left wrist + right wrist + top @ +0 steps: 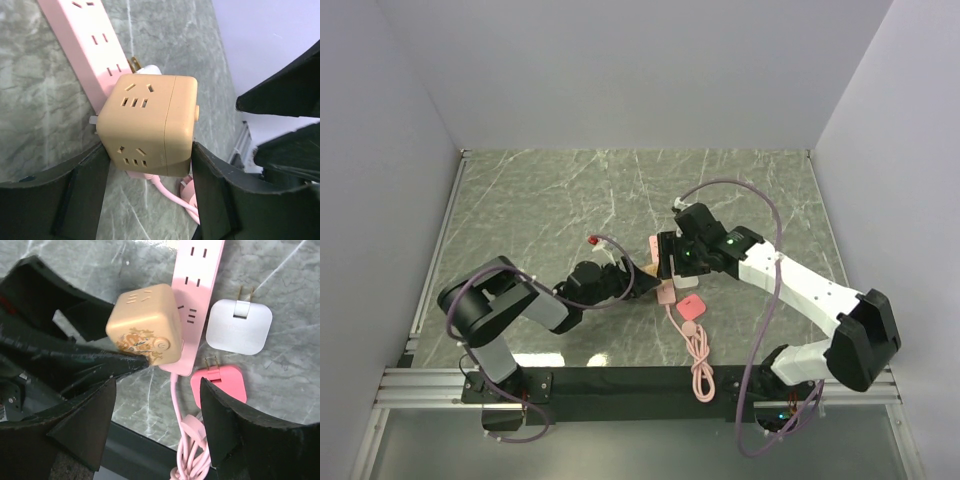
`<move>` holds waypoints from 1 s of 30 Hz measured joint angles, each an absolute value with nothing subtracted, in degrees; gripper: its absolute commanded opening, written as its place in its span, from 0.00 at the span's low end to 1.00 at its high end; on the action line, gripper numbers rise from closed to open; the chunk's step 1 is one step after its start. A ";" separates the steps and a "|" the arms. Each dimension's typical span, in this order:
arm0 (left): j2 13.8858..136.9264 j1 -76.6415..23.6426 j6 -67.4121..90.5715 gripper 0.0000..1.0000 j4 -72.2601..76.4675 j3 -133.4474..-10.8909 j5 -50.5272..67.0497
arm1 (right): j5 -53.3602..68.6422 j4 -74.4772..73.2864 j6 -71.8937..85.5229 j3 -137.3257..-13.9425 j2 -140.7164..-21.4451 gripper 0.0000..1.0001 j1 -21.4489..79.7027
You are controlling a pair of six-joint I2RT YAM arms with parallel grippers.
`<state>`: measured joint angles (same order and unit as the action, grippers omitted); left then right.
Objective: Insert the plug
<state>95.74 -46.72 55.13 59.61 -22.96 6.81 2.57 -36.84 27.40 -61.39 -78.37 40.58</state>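
Coral-pink square plastic plug [220, 384] lies loose, not yet inserted; your right gripper [157, 392] gapes empty, your left gripper [148, 152] clamps the tan plastic cube [145, 112].

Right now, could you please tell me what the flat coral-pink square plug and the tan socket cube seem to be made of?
The coral-pink square plug: probably moulded plastic, smooth, evenly coloured, rounded corners; its prongs look brassy metal. The tan socket cube: likely satin plastic, soft sheen, moulded slots, a seam.
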 measured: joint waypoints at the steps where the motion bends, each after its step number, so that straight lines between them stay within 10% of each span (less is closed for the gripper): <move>1: 96.88 -46.37 55.79 0.01 60.86 -22.96 7.94 | 2.63 -36.77 27.35 -60.82 -77.65 0.74 40.58; 30: 97.89 -40.47 69.97 0.01 70.72 -22.83 24.75 | -15.07 -25.52 25.89 -50.94 -67.20 0.77 54.26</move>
